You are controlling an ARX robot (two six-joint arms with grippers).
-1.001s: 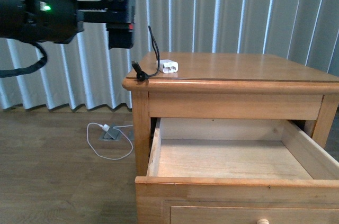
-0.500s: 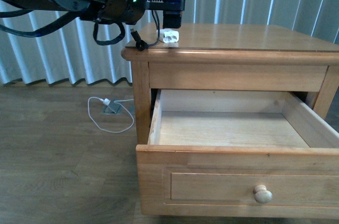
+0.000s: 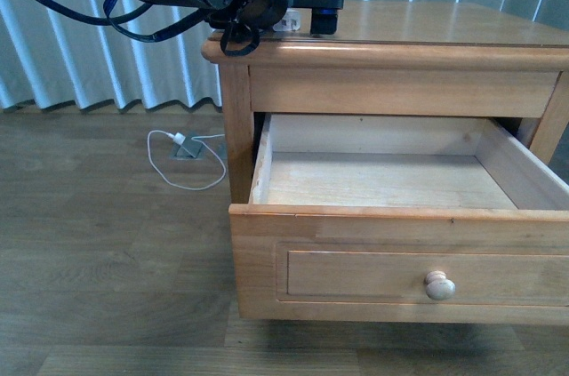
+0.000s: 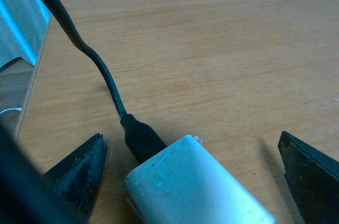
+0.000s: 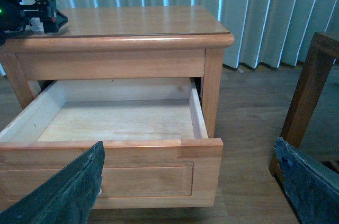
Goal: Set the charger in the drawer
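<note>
The white charger (image 4: 196, 187) lies on the nightstand top (image 3: 427, 25), its black cable (image 4: 100, 70) plugged in at a black connector (image 4: 142, 138). My left gripper (image 4: 190, 147) is open, low over the top, with one finger (image 4: 79, 173) on each side of the charger block and clear of it. In the front view the left gripper (image 3: 307, 10) hides most of the charger (image 3: 286, 22). The drawer (image 3: 382, 180) is pulled out, pale inside, with a round knob (image 3: 439, 285). My right gripper (image 5: 189, 147) is open and empty in front of the drawer (image 5: 116, 121).
A white cable with a white plug (image 3: 182, 163) lies on the wooden floor left of the nightstand, by a floor socket (image 3: 187, 152). A dark wooden furniture leg (image 5: 307, 91) stands to one side of the nightstand. Pleated curtains hang behind.
My left arm has moved right over the nightstand top and lowered, so the open gripper now straddles the charger. The front view has tilted down, showing the drawer front and knob.
</note>
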